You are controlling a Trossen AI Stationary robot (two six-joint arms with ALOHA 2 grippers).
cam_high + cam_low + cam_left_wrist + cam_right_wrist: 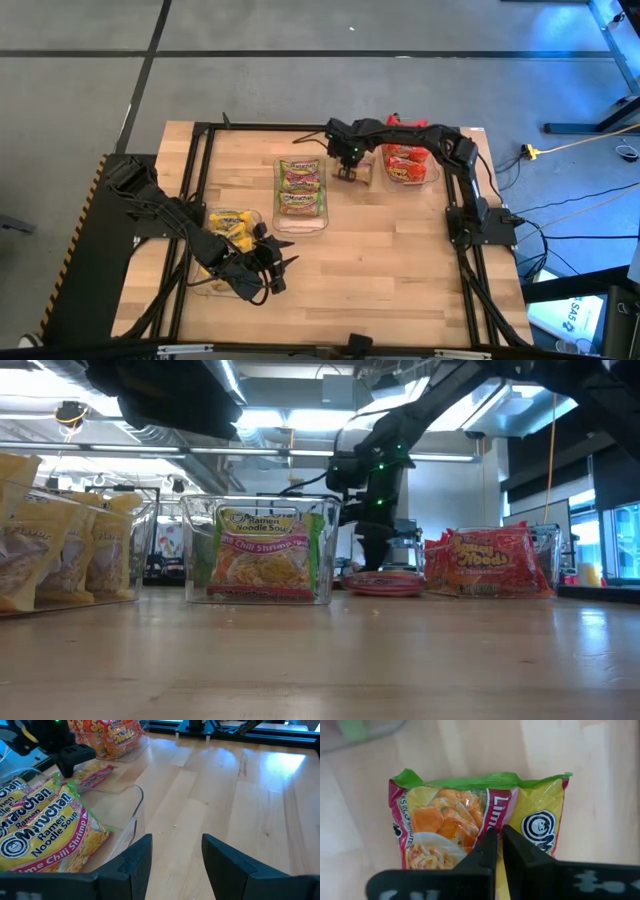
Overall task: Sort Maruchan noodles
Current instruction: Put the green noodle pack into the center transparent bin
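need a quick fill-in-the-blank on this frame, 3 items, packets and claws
1. The right claw is over a loose packet with a ____ top edge.
2. That packet lies on the ____, between two bins.
3. The bin under the right arm holds ____ packets.

Missing words: green; table; red

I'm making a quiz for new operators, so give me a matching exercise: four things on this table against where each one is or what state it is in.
Things:
1. red packets
2. yellow packets
3. left pincer
4. right pincer

States:
A. open, above bare wood
B. in the bin nearest the right arm's base
C. shut, over a loose green-edged packet
D. in the bin under the left arm

Pairs: 1-B, 2-D, 3-A, 4-C
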